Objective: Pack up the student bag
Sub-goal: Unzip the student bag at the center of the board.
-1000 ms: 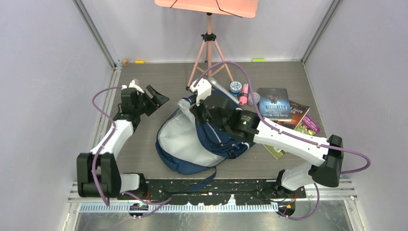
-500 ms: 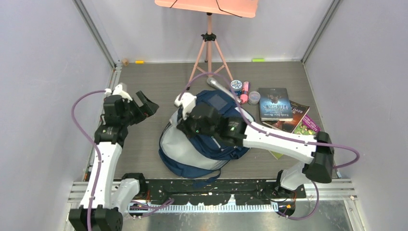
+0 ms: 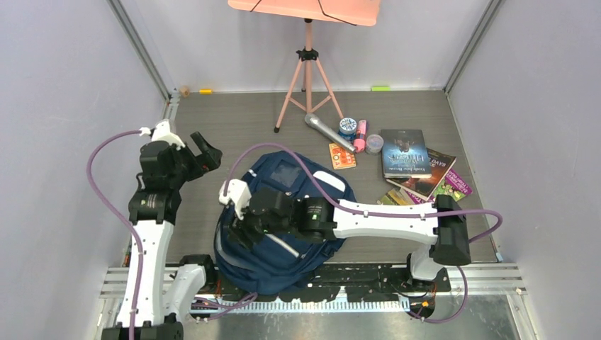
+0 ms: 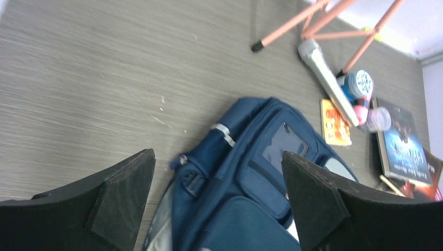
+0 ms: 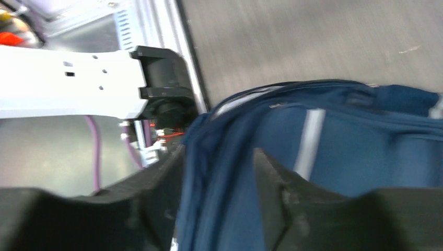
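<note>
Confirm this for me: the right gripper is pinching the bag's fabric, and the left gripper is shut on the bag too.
Both parts are wrong. The right gripper has let go of the bag, and the left gripper is open and holds nothing. The left wrist view shows it spread wide, apart from the bag.

The large navy blue fabric backpack (image 3: 298,177) lies on the grey wood-grain table (image 3: 234,120), by its near edge. The right gripper (image 5: 217,188) sits over the backpack's left side, with nothing between its fingers. The left gripper (image 3: 205,150) hangs further left, apart from the backpack. Behind the backpack stands a pink metal tripod (image 3: 307,53). To the backpack's right rear lie a silver microphone (image 3: 327,132), a small orange card (image 3: 342,156) and stacked paperback books (image 3: 402,152).
</note>
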Action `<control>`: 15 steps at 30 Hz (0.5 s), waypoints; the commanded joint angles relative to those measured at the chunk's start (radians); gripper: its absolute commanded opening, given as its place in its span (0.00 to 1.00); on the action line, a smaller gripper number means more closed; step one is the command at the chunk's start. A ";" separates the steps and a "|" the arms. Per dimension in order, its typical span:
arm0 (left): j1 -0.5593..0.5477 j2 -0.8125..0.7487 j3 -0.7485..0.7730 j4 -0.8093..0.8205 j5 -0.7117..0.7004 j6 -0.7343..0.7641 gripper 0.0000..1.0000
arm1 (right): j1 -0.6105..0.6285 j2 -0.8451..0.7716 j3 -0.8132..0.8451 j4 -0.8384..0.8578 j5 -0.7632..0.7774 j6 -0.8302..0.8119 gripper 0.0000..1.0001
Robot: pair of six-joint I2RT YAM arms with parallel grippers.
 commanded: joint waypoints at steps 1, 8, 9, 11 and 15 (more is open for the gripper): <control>0.006 0.111 -0.027 0.029 0.191 0.018 0.91 | -0.017 -0.126 -0.006 -0.016 0.276 0.026 0.71; 0.007 0.187 0.007 -0.015 0.222 0.111 0.90 | -0.210 -0.277 -0.140 -0.262 0.474 0.308 0.84; 0.007 0.186 0.005 -0.013 0.216 0.121 0.90 | -0.288 -0.298 -0.166 -0.329 0.484 0.357 0.84; 0.007 0.185 0.000 -0.008 0.205 0.142 0.91 | -0.402 -0.331 -0.220 -0.425 0.487 0.487 0.84; 0.006 0.193 -0.022 0.003 0.217 0.177 0.91 | -0.570 -0.410 -0.380 -0.503 0.445 0.657 0.86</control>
